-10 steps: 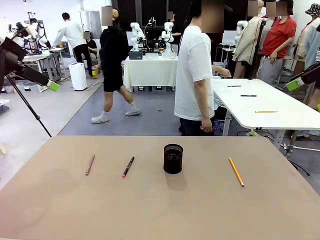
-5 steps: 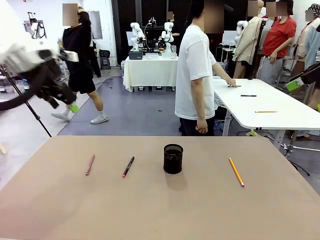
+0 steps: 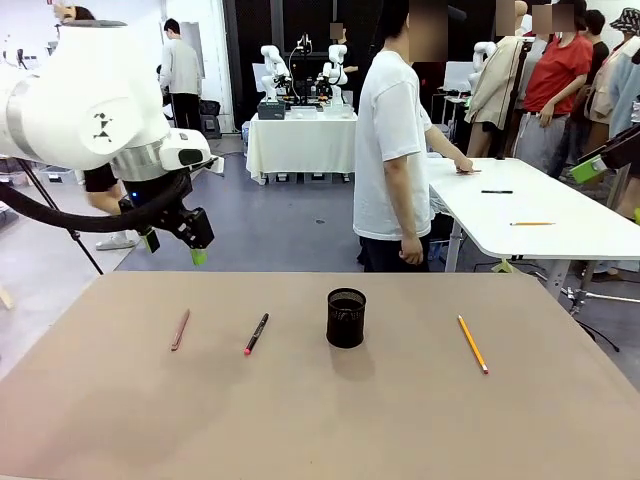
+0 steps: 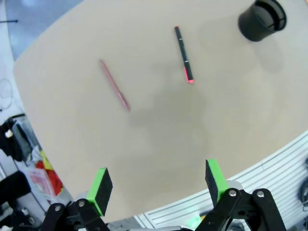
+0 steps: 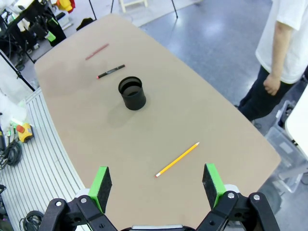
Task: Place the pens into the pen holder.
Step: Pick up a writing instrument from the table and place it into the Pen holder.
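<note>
Upright pen holder (image 3: 346, 318), three pens (image 3: 257, 333) flat

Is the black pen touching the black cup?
Apart. The front view shows bare table between the black pen and the pen holder.

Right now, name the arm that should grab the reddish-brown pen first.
Left. The left arm's fingers hang open above the table's left side, near the reddish-brown pen; the right arm's fingers sit off at the far right, beyond the pen holder.
</note>
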